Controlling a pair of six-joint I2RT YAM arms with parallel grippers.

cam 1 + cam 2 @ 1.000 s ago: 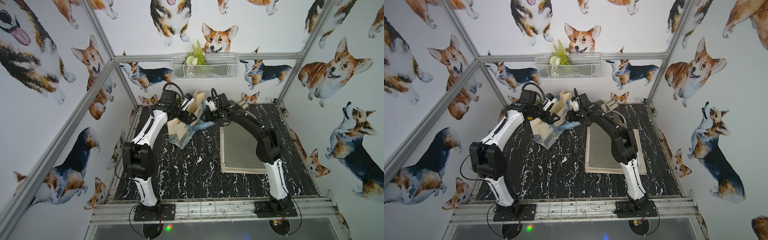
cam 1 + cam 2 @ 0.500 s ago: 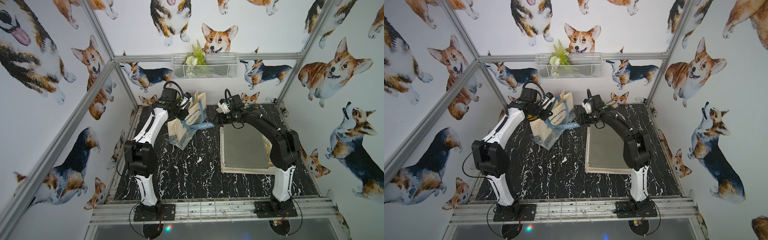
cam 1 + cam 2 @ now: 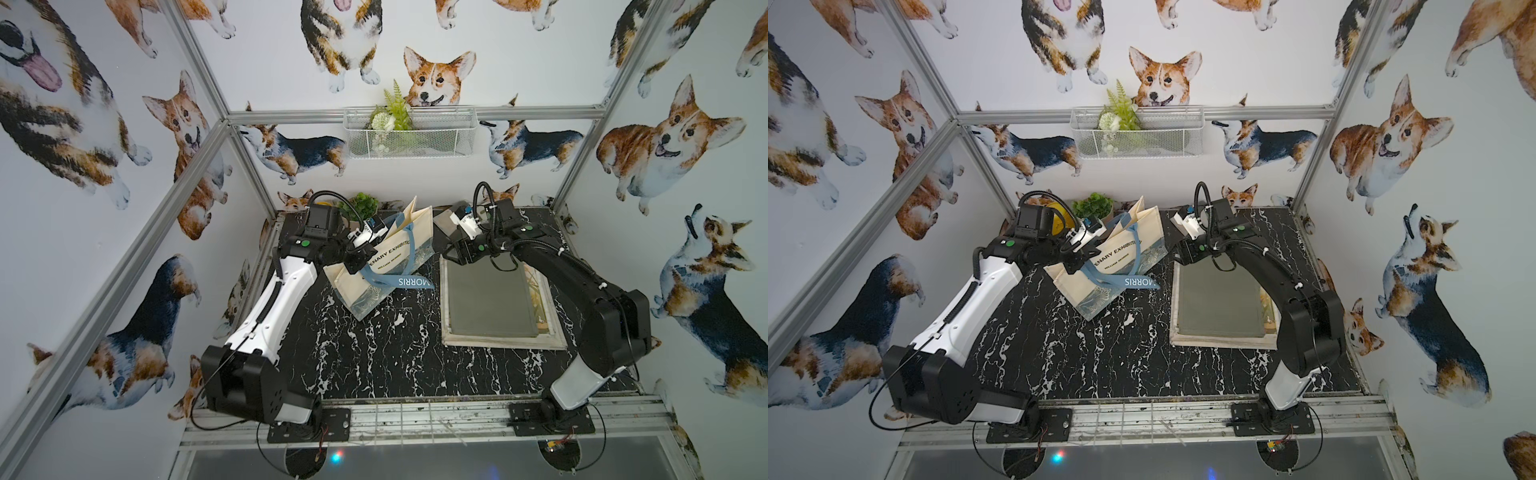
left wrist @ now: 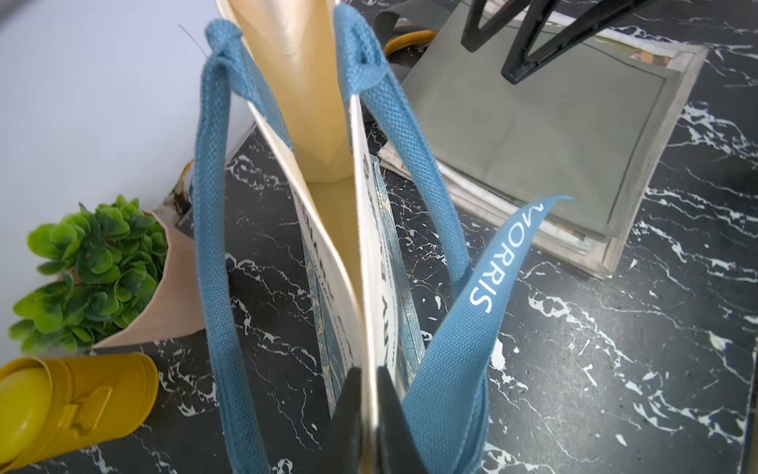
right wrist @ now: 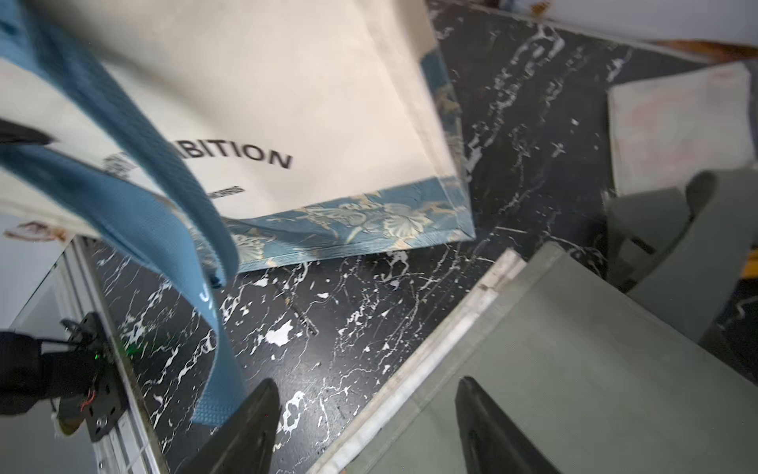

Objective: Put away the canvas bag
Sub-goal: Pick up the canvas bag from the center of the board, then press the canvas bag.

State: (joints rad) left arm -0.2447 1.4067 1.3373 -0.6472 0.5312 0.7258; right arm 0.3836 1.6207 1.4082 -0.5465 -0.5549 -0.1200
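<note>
Since my left gripper (image 4: pixel 369 375) has just clenched on the rim of the canvas bag (image 3: pixel 388 266) | my right gripper (image 5: pixel 365 383) has let go, jaws spread above the grey board (image 3: pixel 486 299) | bag upright at the back of the table (image 3: pixel 374 353); I judge my left alone holds it for now

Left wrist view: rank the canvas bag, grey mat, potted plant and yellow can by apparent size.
1. canvas bag, nearest the camera
2. grey mat
3. potted plant and yellow can: look alike
</note>
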